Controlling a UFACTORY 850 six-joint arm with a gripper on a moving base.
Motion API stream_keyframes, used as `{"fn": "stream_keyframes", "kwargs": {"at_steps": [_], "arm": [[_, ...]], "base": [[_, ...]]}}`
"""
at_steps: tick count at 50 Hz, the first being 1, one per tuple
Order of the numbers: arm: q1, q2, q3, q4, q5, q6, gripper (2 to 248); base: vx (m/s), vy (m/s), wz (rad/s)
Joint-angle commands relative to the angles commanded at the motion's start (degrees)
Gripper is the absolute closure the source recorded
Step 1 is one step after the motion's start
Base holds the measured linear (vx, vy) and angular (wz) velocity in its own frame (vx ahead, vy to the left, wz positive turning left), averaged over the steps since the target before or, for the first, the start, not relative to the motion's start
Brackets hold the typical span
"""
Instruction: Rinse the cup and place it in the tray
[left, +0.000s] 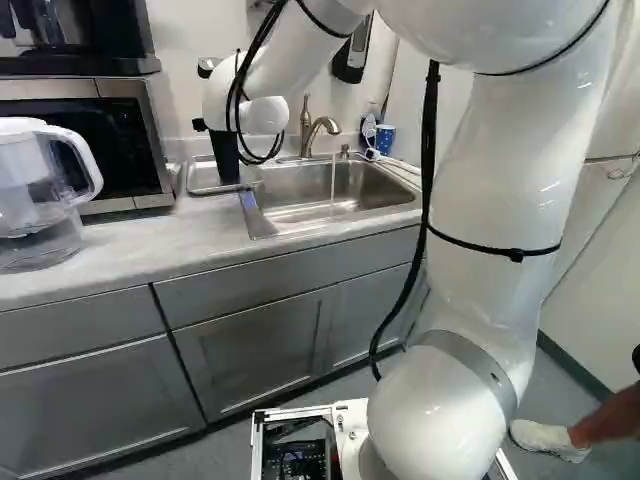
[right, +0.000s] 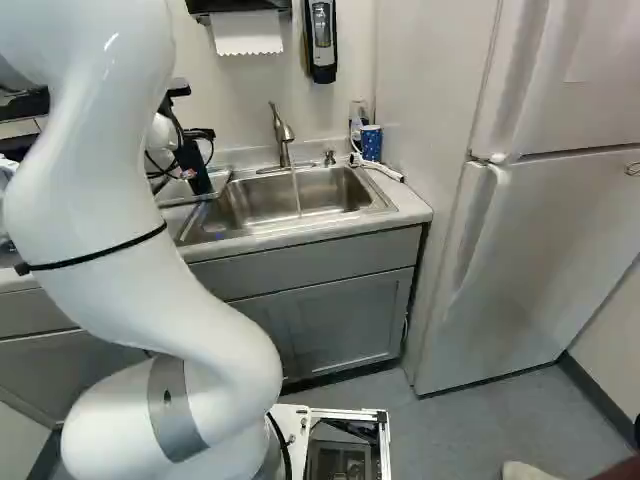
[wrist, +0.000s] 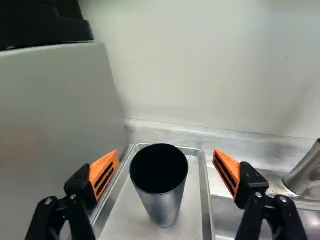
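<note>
With the gripper spread wide, the cup stands in the tray between its edges nearest the microwave and sink, where a sideways swing while backing off could topple it.

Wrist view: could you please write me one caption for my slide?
The open gripper faces a metal cup standing upright in a shallow metal tray beside the sink.
</note>
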Motion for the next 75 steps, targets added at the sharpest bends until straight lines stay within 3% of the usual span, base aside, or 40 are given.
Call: {"fn": "stream_keyframes", "kwargs": {"at_steps": [26,75], "arm": [[-2.4,4.1,1.4,0.0,-1.0,0.0,3],[-10.1,9.4,1.0,0.0,-3.9,0.0,3]], "base": [[0.000,0.000,0.000],[0.000,0.000,0.000]]}}
